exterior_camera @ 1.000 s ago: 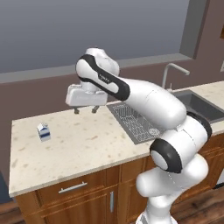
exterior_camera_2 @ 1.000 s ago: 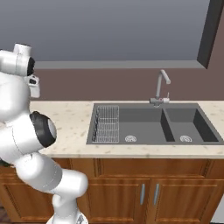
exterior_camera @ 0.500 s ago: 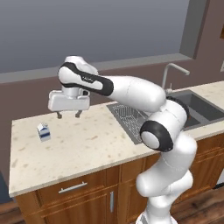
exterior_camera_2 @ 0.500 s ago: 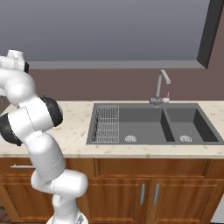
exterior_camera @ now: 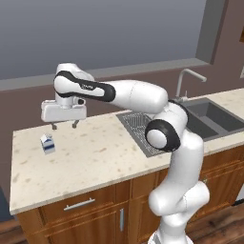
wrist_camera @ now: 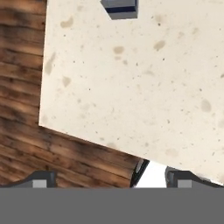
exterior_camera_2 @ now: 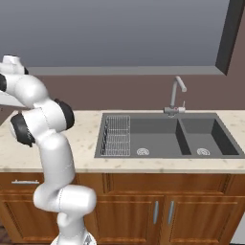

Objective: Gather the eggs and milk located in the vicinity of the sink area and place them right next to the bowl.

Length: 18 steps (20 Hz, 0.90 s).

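Note:
The milk [exterior_camera: 46,143], a small white carton with blue markings, stands upright on the pale stone counter [exterior_camera: 100,155] near its left end. My gripper [exterior_camera: 63,126] hangs open above the counter, just right of and in front of the carton, with nothing between its fingers. In the hand view the carton's lower part sits at the upper edge, well away from my gripper [wrist_camera: 113,178], whose fingertips [wrist_camera: 41,178] stand wide apart. The dark grey sink [exterior_camera_2: 167,136] lies to the right. The eggs and the bowl are out of view.
A wire rack [exterior_camera_2: 117,135] sits in the sink's left basin, and a thin faucet [exterior_camera_2: 174,95] rises behind it. The counter's left edge [wrist_camera: 43,87] drops to a wooden floor. Wooden cabinets [exterior_camera: 81,209] run beneath the counter.
My arm has swung left along the counter, away from the sink rack, bringing the open gripper close to the milk carton. The carton has stayed put.

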Tool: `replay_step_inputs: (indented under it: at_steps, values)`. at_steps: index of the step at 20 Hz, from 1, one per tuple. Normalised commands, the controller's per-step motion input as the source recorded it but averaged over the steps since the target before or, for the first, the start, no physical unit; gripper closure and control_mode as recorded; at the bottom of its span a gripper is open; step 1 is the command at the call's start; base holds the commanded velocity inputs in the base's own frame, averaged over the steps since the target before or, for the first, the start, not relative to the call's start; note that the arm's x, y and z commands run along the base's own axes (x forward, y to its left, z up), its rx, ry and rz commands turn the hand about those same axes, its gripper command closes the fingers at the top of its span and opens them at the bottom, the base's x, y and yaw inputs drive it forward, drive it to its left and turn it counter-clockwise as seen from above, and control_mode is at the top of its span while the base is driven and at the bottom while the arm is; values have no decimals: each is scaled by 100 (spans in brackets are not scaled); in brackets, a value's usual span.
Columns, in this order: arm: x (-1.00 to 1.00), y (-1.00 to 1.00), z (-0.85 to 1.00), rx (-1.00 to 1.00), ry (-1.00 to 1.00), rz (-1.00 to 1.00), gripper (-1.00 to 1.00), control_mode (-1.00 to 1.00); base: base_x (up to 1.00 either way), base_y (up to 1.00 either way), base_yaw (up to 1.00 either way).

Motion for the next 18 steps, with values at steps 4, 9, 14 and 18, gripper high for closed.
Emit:
replay_step_inputs:
  at_steps: [4,9,14,18]
  values:
    - [37,20,-14,-3,0,-1,-100,-100,0,0,0]
    - [34,10,-19,-2,0,-1,-100,-100,0,0,0]
    - [23,7,-18,-1,0,-1,-100,-100,0,0,0]
    - [18,16,-23,-3,0,-1,-100,-100,0,0,0]
